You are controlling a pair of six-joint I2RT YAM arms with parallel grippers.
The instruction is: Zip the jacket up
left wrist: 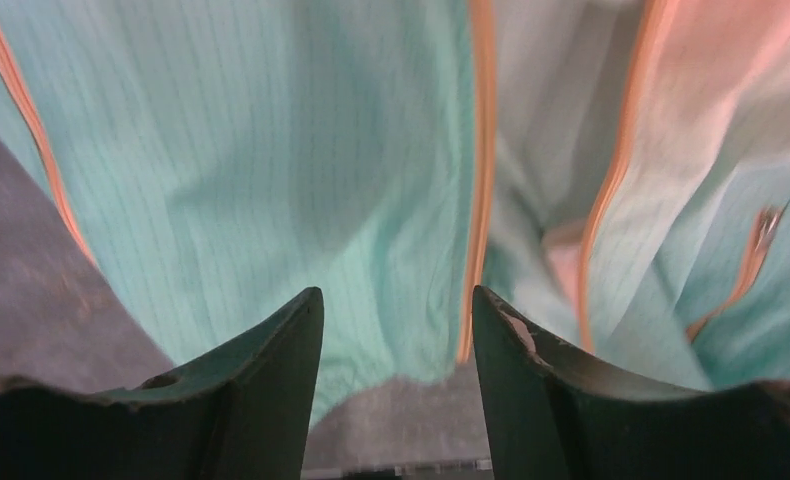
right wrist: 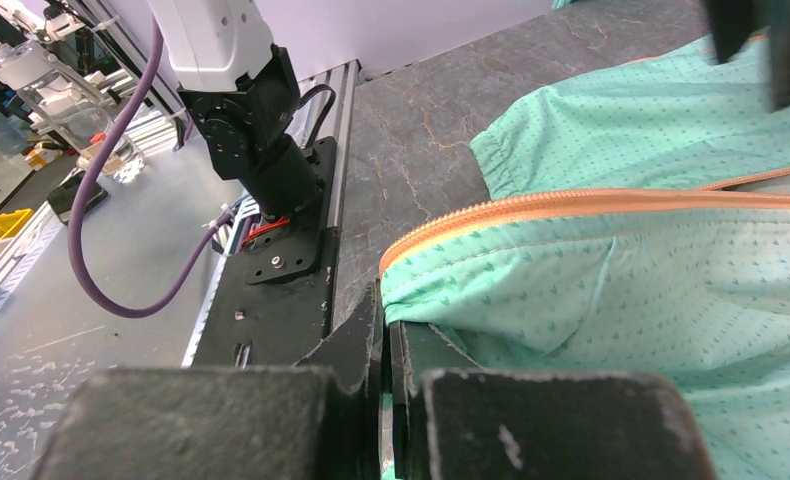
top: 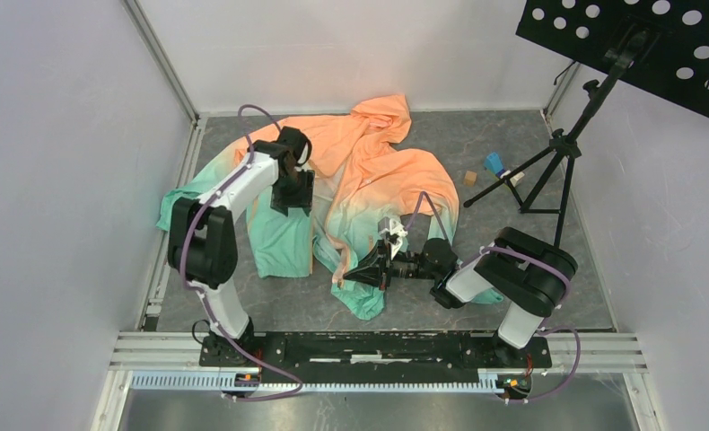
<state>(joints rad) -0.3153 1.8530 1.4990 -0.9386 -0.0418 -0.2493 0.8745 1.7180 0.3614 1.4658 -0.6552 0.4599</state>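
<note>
The jacket [top: 369, 171] lies spread on the grey table, orange at the hood, mint green at the hem, its front open. My left gripper [top: 292, 199] hangs open over the left front panel; in the left wrist view its jaws stand wide apart [left wrist: 396, 310] above green cloth and an orange zipper edge [left wrist: 481, 180], holding nothing. My right gripper [top: 369, 269] is raised above the table at the hem and is shut on the jacket's green bottom corner [right wrist: 421, 290], right by the end of the orange zipper tape [right wrist: 571, 203].
A black stand [top: 548, 166] with a perforated plate stands at the back right. A small blue item [top: 494, 163] and a tan block [top: 469, 178] lie near its legs. White walls close in the sides and back. The left arm's base [right wrist: 271, 160] shows in the right wrist view.
</note>
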